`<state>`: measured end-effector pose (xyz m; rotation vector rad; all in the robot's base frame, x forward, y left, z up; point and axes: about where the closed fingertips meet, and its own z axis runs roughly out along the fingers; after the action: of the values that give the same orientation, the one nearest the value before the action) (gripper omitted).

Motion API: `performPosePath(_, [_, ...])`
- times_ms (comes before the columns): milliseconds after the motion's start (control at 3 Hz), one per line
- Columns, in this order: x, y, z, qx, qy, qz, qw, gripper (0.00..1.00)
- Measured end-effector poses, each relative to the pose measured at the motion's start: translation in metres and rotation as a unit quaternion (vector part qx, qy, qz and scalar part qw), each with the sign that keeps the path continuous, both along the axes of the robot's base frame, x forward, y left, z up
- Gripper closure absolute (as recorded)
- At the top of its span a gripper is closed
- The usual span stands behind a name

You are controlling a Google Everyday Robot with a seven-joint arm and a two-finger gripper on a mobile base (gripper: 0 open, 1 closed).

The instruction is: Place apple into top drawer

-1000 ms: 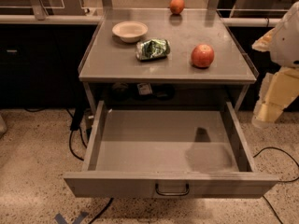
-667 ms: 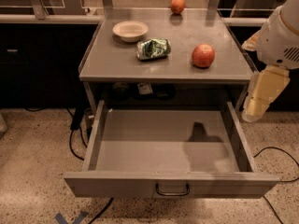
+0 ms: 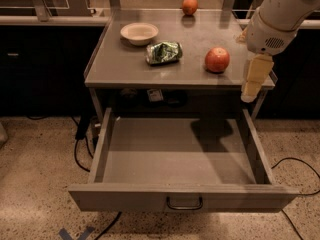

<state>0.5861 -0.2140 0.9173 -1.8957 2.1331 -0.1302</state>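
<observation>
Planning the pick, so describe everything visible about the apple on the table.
The apple is round, glossy red with a yellowish blush, whole and resting on the grey tabletop near its front right corner. Nothing else touches it. The gripper hangs just to its right, apart from it; the top drawer below stands open.

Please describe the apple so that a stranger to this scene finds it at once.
On the grey table above the open drawer, look at the front right corner, beside the gripper. The apple there is red and larger than the orange at the back.
</observation>
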Motion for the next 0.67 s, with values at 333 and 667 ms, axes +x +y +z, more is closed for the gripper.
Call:
performPosePath(333, [0.022, 0.007, -0.010, -0.007, -0.003, 0.011, 0.9999, 0.00])
performPosePath(667, [0.045, 0.013, -0.012, -0.012, -0.012, 0.027, 0.9995, 0.00])
